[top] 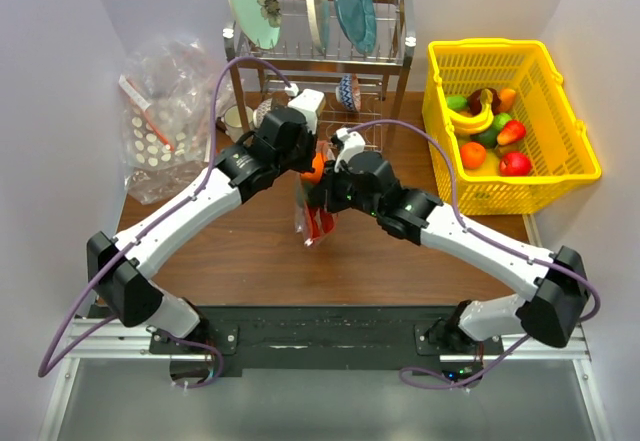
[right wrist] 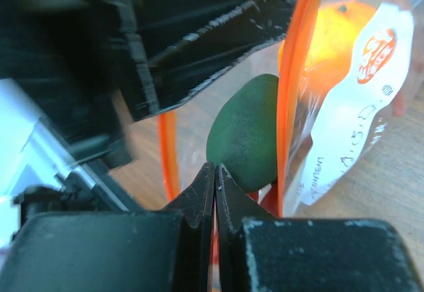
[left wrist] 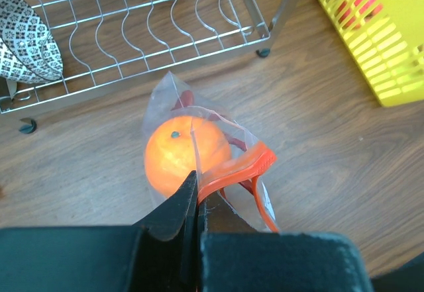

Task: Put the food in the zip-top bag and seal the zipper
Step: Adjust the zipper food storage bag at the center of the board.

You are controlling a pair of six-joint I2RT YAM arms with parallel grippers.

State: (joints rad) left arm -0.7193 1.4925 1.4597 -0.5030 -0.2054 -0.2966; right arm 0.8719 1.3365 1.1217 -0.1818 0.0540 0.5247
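We see a wire dish rack point(top: 320, 56) of thin metal rods at the back of the brown wooden table point(top: 240, 261), with plates point(top: 352, 3) standing in it. A yellow plastic basket point(top: 590, 166) of slotted walls sits to the right of the rack, and a heap of clear dotted bags point(top: 160, 121) lies to its left. A patterned bowl point(left wrist: 23, 40) rests on the rack's lower shelf.

Just in front of the rack, the small clear bag point(top: 308, 223) hangs upright between both arms. Its film is thin and glossy, with a white printed label point(right wrist: 351, 106) and an orange-red zipper point(left wrist: 238, 166) strip. Inside we see the round, dimpled orange point(left wrist: 185, 153), the smooth dark green fruit point(right wrist: 245, 133) and, lower, the red lobster point(top: 320, 223).

The left gripper point(left wrist: 197, 186) is closed tight on the bag's top edge, with the orange right below its tips. The right gripper point(right wrist: 215, 176) has its jaws pressed together against the bag, just before the green fruit. We cannot tell whether it pinches the film. The left gripper's dark body crowds its view.
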